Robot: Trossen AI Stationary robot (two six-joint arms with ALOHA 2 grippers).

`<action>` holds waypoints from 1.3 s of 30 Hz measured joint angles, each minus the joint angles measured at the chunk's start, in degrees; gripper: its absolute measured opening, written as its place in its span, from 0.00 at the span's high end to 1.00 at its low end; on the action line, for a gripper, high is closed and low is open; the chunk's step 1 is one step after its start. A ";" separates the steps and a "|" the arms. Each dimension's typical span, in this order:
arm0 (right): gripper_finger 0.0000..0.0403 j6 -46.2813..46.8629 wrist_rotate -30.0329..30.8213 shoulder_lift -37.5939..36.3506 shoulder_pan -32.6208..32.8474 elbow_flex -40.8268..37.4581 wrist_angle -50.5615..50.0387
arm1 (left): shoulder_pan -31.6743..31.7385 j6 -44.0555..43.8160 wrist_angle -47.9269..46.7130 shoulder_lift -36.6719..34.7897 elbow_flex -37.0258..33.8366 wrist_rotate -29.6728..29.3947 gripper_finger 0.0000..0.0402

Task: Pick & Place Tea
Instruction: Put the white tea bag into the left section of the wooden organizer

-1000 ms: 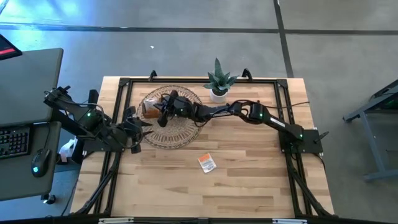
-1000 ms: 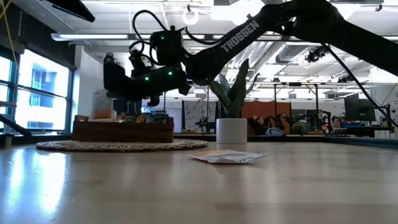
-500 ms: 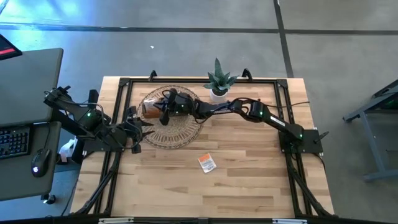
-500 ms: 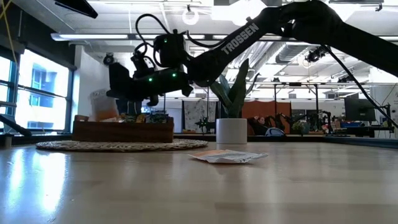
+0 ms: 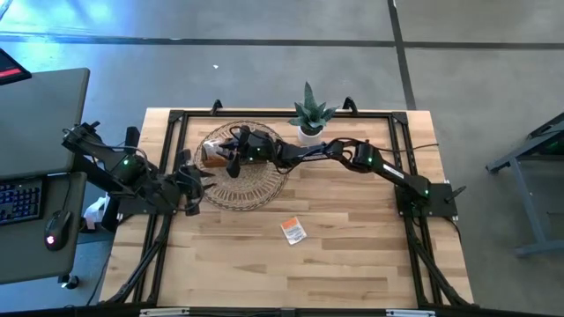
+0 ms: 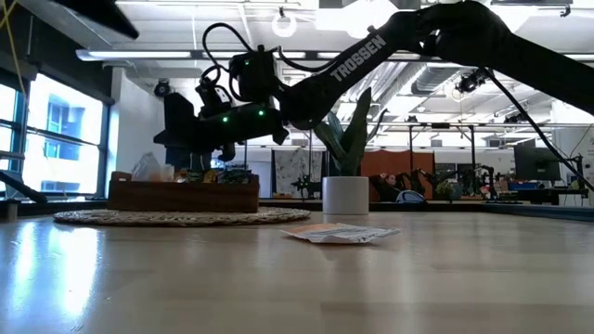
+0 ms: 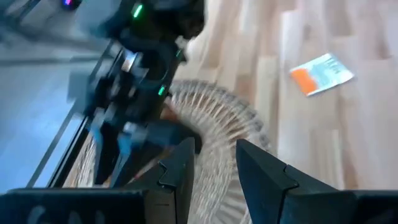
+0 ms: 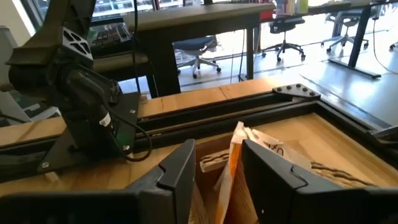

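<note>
An orange-and-white tea sachet (image 8: 239,168) stands on edge in the brown wooden tray (image 5: 211,157), its pale top sticking up above the tray's wall (image 6: 148,167). My right gripper (image 8: 217,155) hovers open just above that tray (image 6: 184,195), with the sachet showing past the gap between its fingers. A second orange-and-white sachet (image 5: 293,231) lies flat on the bare table (image 6: 339,233) nearer the front. My left gripper (image 7: 214,155) waits open at the woven mat's left edge (image 5: 196,179), holding nothing.
The tray sits on a round woven mat (image 5: 256,189) at the table's far left. A small potted plant (image 5: 310,119) in a white pot (image 6: 346,195) stands just right of the mat, behind my right arm. Black frame rails run along the table's edges.
My right gripper has opened above the tray and let go of the orange-and-white sachet. The sachet hung from its fingers before and has dropped into the tray, where it now stands on edge. The gripper has stayed over the tray.
</note>
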 joint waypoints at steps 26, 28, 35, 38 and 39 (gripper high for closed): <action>0.98 -6.19 37.81 -32.99 17.08 0.11 -59.40 | 7.03 -30.58 -6.15 -0.05 -11.53 -4.24 0.80; 0.98 -5.45 40.09 -33.46 18.38 0.11 -61.34 | 10.93 -29.69 -3.56 -0.16 -13.82 -3.18 0.82; 0.98 -0.84 42.77 -33.26 20.96 -1.48 -64.08 | 28.10 -7.69 19.35 -0.15 -20.91 9.62 0.90; 0.98 1.20 42.26 -33.20 21.46 -4.51 -63.97 | 36.17 -2.01 25.92 0.72 -23.46 14.48 0.91; 0.99 1.86 41.91 -33.18 21.57 -5.69 -63.97 | 38.56 -1.42 27.01 1.19 -24.16 15.40 0.91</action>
